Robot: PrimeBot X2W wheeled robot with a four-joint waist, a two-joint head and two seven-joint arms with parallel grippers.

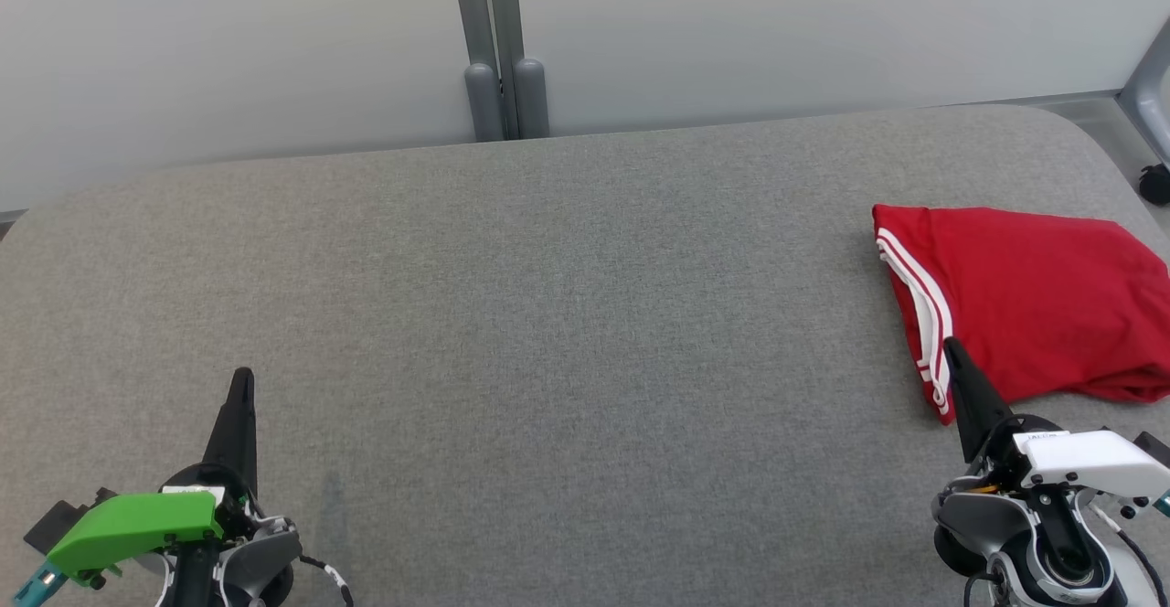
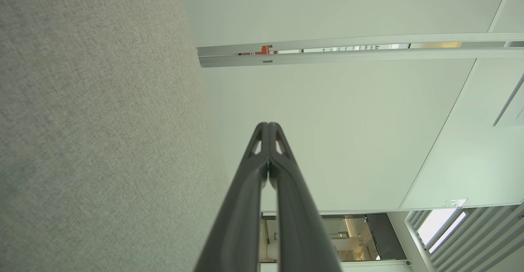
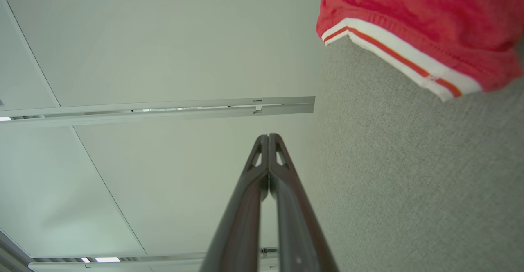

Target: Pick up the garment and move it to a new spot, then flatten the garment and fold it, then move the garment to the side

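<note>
You see the garment (image 1: pixel 1033 301) lying as a folded red bundle at the right edge of the bench (image 1: pixel 548 296), about halfway between its near and far sides. Its white trim with red stripes is turned toward the middle of the bench.

The right jaws are clenched, with nothing between them. Their dark fingers (image 3: pixel 249 206) are pressed together and stand near the near right corner of the bench. In the head view the tip is drawn over the near left corner of the garment (image 3: pixel 409 10). In the right wrist view the cloth is apart from the fingers.

The left jaws are also clenched and hold nothing. Their fingers (image 2: pixel 245 198) are pressed together over the near left part of the bench, well apart from the garment.

Behind the far edge you see pale wall panels (image 1: pixel 228 40) and a grey post (image 1: pixel 498 40).
</note>
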